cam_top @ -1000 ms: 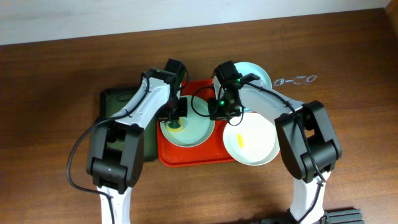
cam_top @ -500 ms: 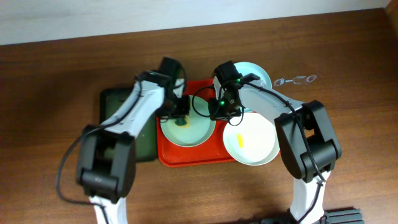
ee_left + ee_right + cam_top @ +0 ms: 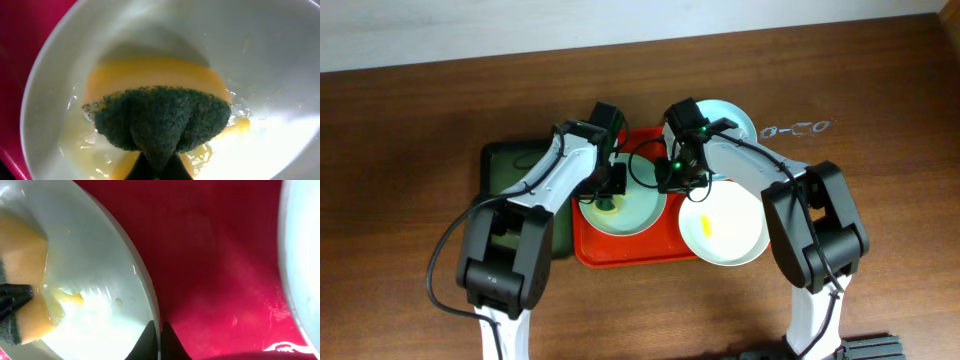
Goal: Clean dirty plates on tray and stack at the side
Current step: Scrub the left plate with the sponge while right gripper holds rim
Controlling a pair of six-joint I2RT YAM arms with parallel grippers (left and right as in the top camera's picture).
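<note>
The red tray [image 3: 620, 256] holds three plates. The left plate [image 3: 642, 212] has wet yellow smears. My left gripper [image 3: 607, 192] is shut on a yellow and green sponge [image 3: 605, 206] and presses it on this plate; it also shows in the left wrist view [image 3: 160, 115]. My right gripper [image 3: 666, 182] is shut on this plate's right rim [image 3: 145, 287], one finger on each side. The right plate [image 3: 725, 232] has a yellow smear and overhangs the tray's right edge. A third plate [image 3: 736, 118] lies on the tray's back right part.
A dark green tray [image 3: 505, 165] lies left of the red tray, under my left arm. Both arms' cables hang over the red tray's back part. The table is brown wood, with a white wall along its far edge.
My left gripper has slid the sponge a little toward the back of the plate and forward again. My right gripper and the plates have stayed in place.
</note>
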